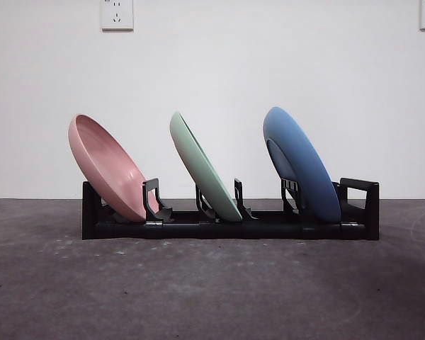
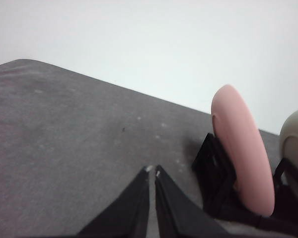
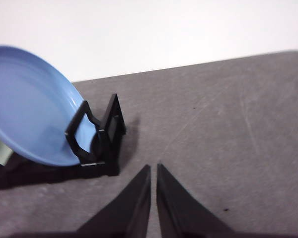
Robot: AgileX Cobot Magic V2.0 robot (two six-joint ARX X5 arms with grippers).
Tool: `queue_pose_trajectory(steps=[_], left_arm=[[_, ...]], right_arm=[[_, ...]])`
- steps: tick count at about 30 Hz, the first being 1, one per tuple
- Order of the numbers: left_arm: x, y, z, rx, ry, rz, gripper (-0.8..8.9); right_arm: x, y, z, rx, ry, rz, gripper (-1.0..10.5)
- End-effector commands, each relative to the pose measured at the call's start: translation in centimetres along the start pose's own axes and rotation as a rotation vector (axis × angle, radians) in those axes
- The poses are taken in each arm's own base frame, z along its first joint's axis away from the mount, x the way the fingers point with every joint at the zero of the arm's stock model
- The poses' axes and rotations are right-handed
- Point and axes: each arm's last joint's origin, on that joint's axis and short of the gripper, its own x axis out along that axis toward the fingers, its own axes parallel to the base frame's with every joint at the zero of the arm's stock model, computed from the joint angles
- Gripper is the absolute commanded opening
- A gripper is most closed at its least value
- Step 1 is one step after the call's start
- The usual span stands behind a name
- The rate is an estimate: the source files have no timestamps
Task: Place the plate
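Three plates lean in a black rack (image 1: pixel 230 228) on the grey worktop (image 1: pixel 212 290): a pink plate (image 1: pixel 108 166) at one end, a green plate (image 1: pixel 204 167) in the middle slot, a blue plate (image 1: pixel 301 164) at the other end, all tilted the same way. The left claw (image 2: pixel 152 172) hangs clenched and empty above bare worktop, the pink plate (image 2: pixel 242 148) just beyond it to one side. The right claw (image 3: pixel 154 167) is likewise clenched on nothing, with the blue plate (image 3: pixel 32 106) and the rack's end (image 3: pixel 97 144) near it.
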Motion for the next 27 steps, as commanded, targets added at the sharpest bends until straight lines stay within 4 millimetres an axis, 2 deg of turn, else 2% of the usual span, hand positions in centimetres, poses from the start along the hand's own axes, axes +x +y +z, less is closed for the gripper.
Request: queue_pose_trajectory(steps=[1, 5, 8, 12, 20, 27], left_arm=[[0.1, 0.0, 0.0, -0.043, -0.029, -0.012, 0.17], [-0.3, -0.6, 1.6, -0.085, -0.083, -0.072, 0.17], [-0.8, -1.3, 3.2, -0.113, -0.037, -0.111, 0.17], [-1.8, -2.5, 6.1, -0.131, 0.048, -0.166, 0.18], [-3.4, -5.1, 13.3, -0.131, 0.168, -0.246, 0.18], [-2.8, -6.5, 16.8, -0.11, 0.364, -0.299, 0.18]], right_arm=[[0.0, 0.1, 0.2, 0.079, -0.021, 0.021, 0.2], [-0.2, 0.5, 1.6, 0.135, -0.125, 0.091, 0.2], [-0.8, 1.0, 3.3, 0.203, -0.145, 0.117, 0.1], [-1.9, 1.8, 6.2, 0.208, -0.074, 0.137, 0.1], [-3.2, 3.9, 12.3, 0.197, 0.076, 0.301, 0.1], [-2.7, 5.1, 15.6, 0.228, 0.311, 0.444, 0.1]])
